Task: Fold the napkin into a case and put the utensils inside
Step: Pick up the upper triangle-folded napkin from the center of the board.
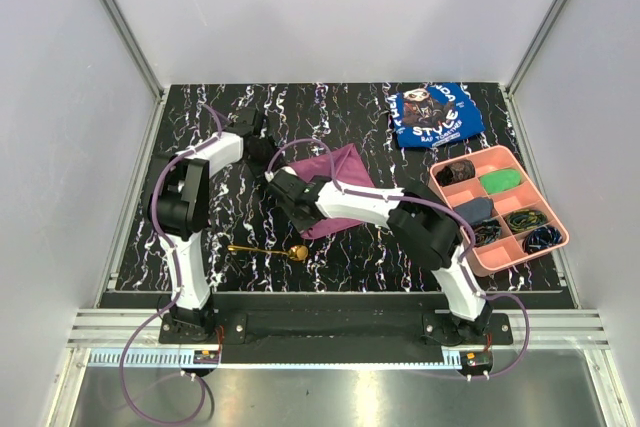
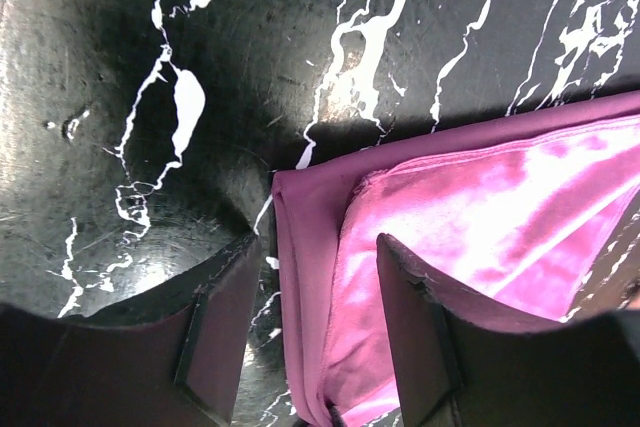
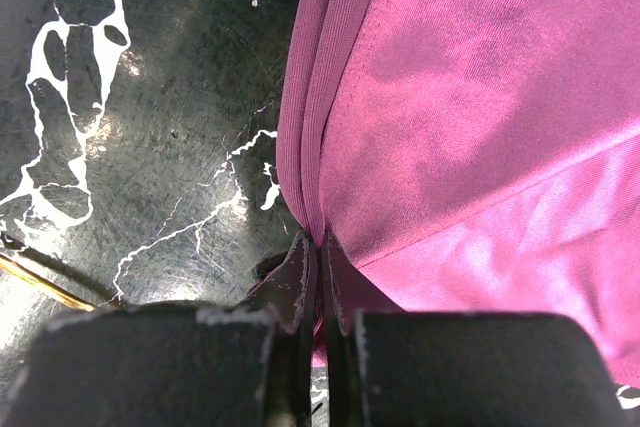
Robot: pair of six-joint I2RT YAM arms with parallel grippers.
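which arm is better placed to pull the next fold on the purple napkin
Right. The right gripper is shut on the napkin's layered edge, so it could probably pull at once. The left gripper stands open astride the same edge, gripping nothing.

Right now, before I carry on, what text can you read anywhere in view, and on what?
"STYLE": white letters on the blue cloth.
Curved lettering above it and a small line below it: too small to read.
Napkin, spoon, tray: no text that I can see.
Both wrist views: none.
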